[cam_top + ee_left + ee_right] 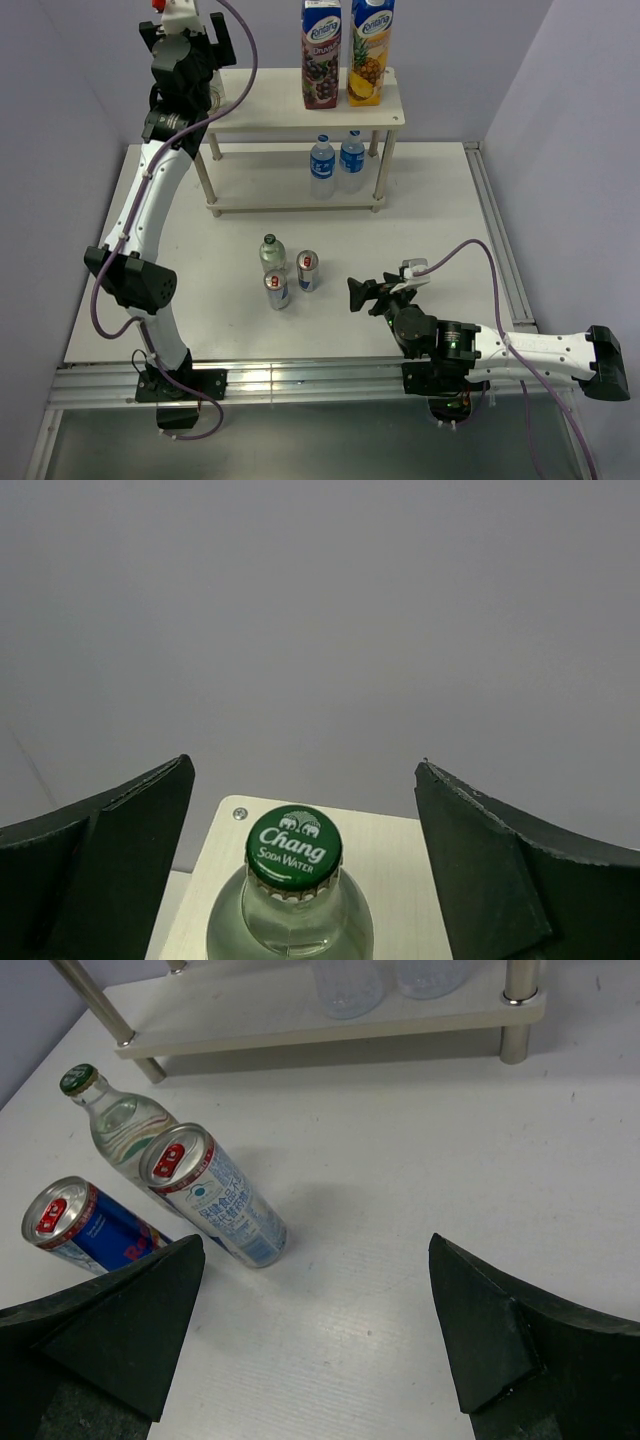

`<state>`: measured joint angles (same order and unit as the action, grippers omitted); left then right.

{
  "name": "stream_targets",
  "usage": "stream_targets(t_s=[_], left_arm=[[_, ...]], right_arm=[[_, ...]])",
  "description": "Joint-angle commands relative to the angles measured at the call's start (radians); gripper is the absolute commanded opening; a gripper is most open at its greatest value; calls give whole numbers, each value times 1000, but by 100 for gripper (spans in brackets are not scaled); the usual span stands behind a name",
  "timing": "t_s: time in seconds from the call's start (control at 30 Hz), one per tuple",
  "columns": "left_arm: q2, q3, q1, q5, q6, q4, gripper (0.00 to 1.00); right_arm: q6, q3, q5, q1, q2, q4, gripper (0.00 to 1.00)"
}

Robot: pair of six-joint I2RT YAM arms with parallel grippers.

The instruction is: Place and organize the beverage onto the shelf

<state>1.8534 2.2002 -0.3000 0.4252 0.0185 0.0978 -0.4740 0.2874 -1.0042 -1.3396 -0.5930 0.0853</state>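
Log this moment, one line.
left gripper open astride green-capped bottle on shelf top; right gripper open; table: glass bottle, two cans; lower tier: two water bottles

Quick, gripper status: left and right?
Left gripper: open, straddling the green-capped bottle on the shelf, not gripping.
Right gripper: open, empty.

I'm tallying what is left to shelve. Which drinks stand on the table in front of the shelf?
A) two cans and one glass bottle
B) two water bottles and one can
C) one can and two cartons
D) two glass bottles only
A: the glass bottle, one can and the other can stand on the table; the water bottles are on the shelf.
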Motion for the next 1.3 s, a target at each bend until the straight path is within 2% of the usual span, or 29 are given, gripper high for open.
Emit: stream_targets(t_s=[0.0,0.3,0.5,0.53,0.6,0.7,0.73,0.77,0.83,0.87,0.93,0.97,1.03,1.1,1.17,1.27], left_arm=[[-104,-31,1,20,-5,-36,99],[-269,-181,1,26,-2,-37,99],[-399,-238,-7,15,77,144,99],[-430,-264,-37,39,80,146,99],[-544,-387,-88,119,90,145,99],[-729,-583,-220,190,141,169,99],[-779,-646,-311,208,171,168,99],[-868,-768,-358,207,184,169,99],[-934,-879,-457,236,243,183,99],[-985,-983,-482,241,262,197,99],[-1025,-1080,-519,245,340,206,99],[-1060,-1176,-524,232,357,194,99],[-1083,-1253,-525,225,453,166,99],[-1102,-1365,-525,192,494,87,99],[-1084,-1451,-527,173,526,31,99],[-1019,-1494,-527,147,551,-42,99]], right_arm=[[6,6,-17,-7,-7,34,100],[11,7,-17,-9,-8,36,100],[14,13,-25,-9,-25,37,100],[14,13,-25,-9,-27,36,100],[17,15,-25,-7,-28,37,100],[18,19,-33,-9,-33,34,100],[15,21,-36,-9,-33,30,100],[17,19,-37,-9,-31,28,100],[17,13,-31,-10,-21,34,100],[21,12,-31,-10,-19,37,100],[18,13,-30,-10,-25,34,100],[15,18,-34,-10,-28,33,100],[14,21,-37,-10,-37,27,100],[12,22,-37,-9,-39,25,100],[9,19,-37,-9,-36,24,100],[6,18,-37,-9,-30,19,100]])
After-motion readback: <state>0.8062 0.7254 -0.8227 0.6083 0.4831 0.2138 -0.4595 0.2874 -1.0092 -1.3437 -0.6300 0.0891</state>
